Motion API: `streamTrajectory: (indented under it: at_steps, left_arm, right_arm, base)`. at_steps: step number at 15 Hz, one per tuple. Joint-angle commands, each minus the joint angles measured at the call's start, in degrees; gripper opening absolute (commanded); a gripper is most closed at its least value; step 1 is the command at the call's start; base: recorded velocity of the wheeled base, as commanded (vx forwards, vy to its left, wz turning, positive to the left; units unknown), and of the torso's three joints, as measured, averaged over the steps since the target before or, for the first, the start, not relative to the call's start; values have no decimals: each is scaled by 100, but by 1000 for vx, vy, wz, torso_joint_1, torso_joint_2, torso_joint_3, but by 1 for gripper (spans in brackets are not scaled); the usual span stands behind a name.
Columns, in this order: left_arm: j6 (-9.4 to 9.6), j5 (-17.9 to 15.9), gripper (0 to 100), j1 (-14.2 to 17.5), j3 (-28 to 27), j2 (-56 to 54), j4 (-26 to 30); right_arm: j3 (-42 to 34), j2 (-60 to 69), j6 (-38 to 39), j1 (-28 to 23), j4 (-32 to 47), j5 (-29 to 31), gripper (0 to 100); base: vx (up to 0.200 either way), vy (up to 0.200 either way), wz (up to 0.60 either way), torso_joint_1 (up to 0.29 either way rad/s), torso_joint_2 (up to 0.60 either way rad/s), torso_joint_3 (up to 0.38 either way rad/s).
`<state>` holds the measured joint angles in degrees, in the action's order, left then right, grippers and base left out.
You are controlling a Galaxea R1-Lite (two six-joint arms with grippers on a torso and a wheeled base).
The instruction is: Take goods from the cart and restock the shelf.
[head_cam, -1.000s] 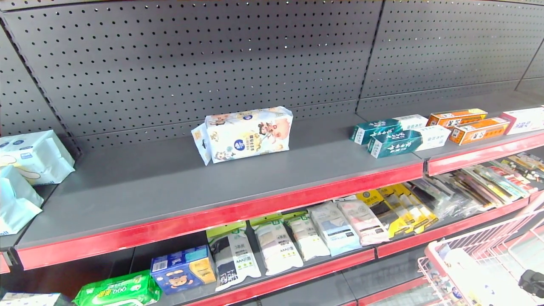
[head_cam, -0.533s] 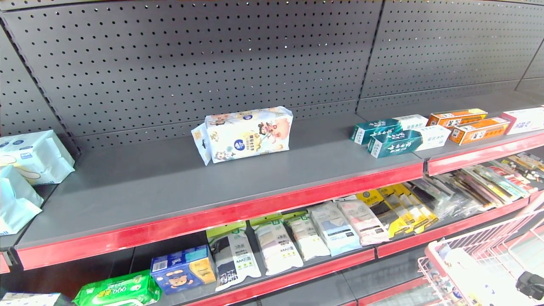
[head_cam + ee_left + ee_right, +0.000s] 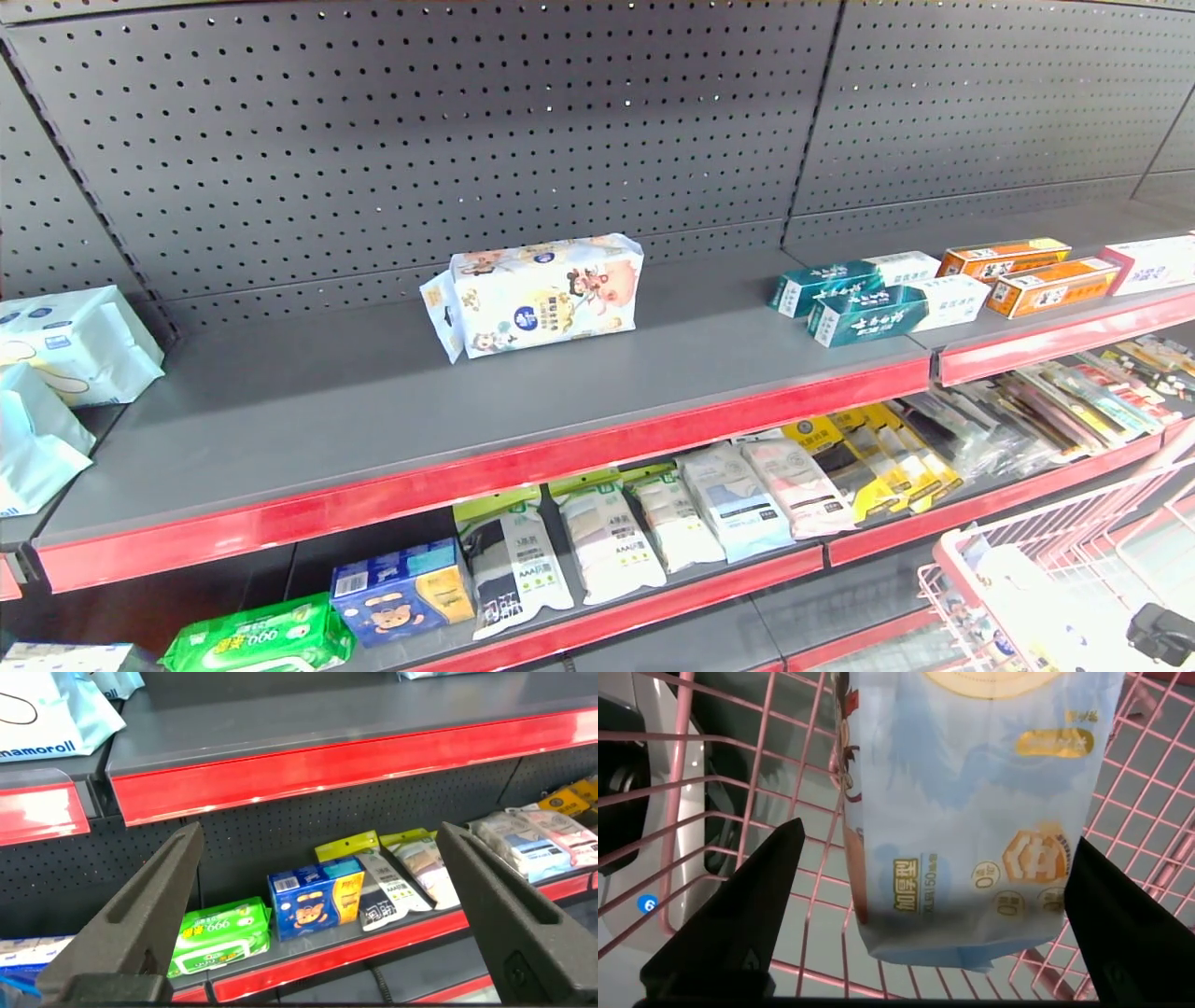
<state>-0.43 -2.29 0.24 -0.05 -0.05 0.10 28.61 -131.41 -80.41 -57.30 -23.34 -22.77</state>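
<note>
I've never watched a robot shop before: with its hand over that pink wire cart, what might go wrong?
The right hand hangs open over the pale blue soft plastic pack; it may slip or crumple when squeezed. The hand could snag in the pink wire cart. On the grey shelf, the upright cartoon-printed pack might get knocked over.

The head view's lower right corner cuts off the cart [image 3: 950,558], and a picture edge crops its tissue pack [image 3: 971,868].
</note>
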Motion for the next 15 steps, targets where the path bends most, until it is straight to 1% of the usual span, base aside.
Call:
streamTrajectory:
  at_steps: [1, 8, 9, 15]
  left_arm:
    - [-1, 1, 100, 2, -4, 5, -1]
    - [-1, 1, 100, 2, 5, 5, -1]
    - [-1, 1, 100, 2, 5, 5, -1]
    - [-1, 1, 100, 2, 5, 5, -10]
  right_arm:
    - [-40, -25, -1, 0, -47, 1, 100]
    - [-40, -25, 34, 0, -47, -8, 100]
    - [-49, -25, 34, 0, -47, -8, 0]
    - [-40, -16, 25, 0, -39, -8, 0]
  base:
    - [0, 0, 0, 0, 0, 0]
    - [0, 0, 0, 0, 0, 0]
    - [0, 0, 0, 0, 0, 0]
    - [0, 0, 0, 0, 0, 0]
